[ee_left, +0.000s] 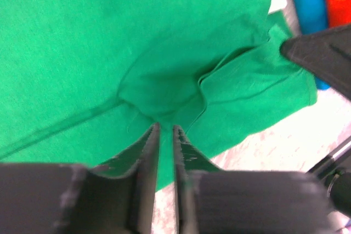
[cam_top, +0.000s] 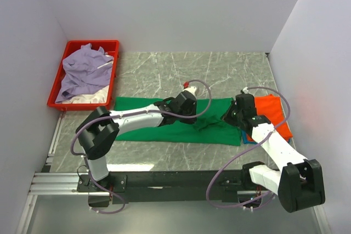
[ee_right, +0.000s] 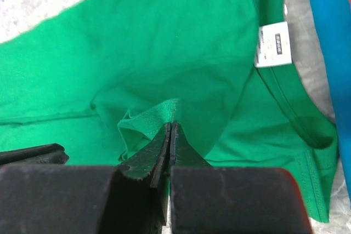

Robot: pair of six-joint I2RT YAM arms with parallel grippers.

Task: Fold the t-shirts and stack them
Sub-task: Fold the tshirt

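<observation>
**Only the right gripper pinches the green t-shirt**

The green t-shirt [cam_top: 134,105] lies spread across the middle of the marble table [cam_top: 164,69]. The left gripper [ee_left: 165,131] is slightly open and empty above the shirt. The right gripper [ee_right: 170,125] is clamped on a raised ridge of the same cloth, near the collar label [ee_right: 273,44]. An orange t-shirt [cam_top: 274,110] and a blue t-shirt [ee_right: 329,26] lie just beside it on the right.

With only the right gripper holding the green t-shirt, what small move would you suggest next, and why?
The right gripper is shut on a raised fold of the green t-shirt and the left gripper hovers empty nearby, so I would probably close the left one on the cloth, then lift both slightly together, to carry the fold over.
</observation>
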